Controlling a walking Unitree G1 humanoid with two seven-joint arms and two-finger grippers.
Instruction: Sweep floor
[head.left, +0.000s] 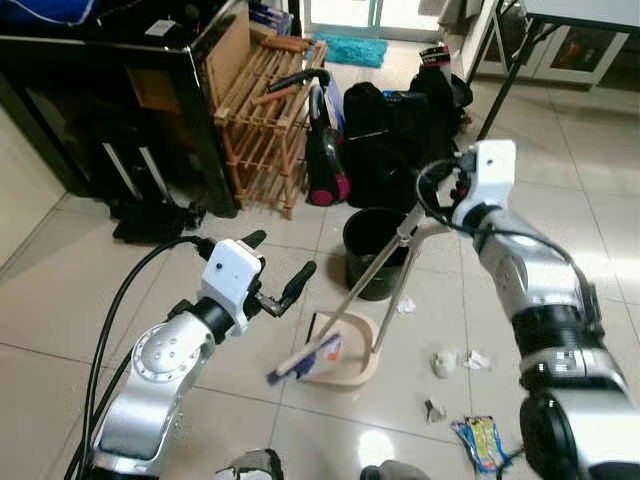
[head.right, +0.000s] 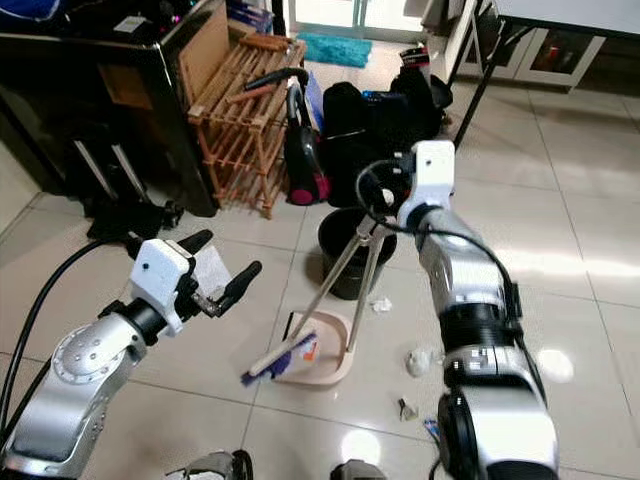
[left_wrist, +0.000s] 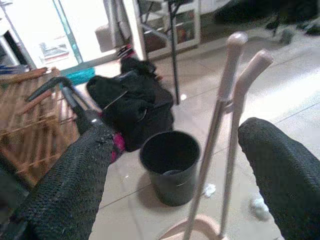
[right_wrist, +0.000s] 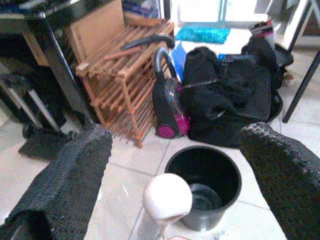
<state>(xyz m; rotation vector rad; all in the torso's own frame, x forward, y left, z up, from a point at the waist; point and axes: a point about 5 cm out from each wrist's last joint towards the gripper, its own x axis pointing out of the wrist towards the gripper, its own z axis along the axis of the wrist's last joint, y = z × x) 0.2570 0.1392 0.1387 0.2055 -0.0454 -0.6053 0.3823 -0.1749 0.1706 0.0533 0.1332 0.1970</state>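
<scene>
White scraps are not swept up yet.
Paper bits (head.left: 445, 362) lie on the tile floor (head.left: 600, 200) beside the dustpan (head.left: 345, 352); the broom (head.left: 345, 320) leans there. The right gripper (right_wrist: 170, 165) and left gripper (head.left: 285, 275) are both spread apart, holding nothing.

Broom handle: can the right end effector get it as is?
Probably yes. The right end effector is open right at the broom handle top, which sits between its fingers with nothing between.
</scene>
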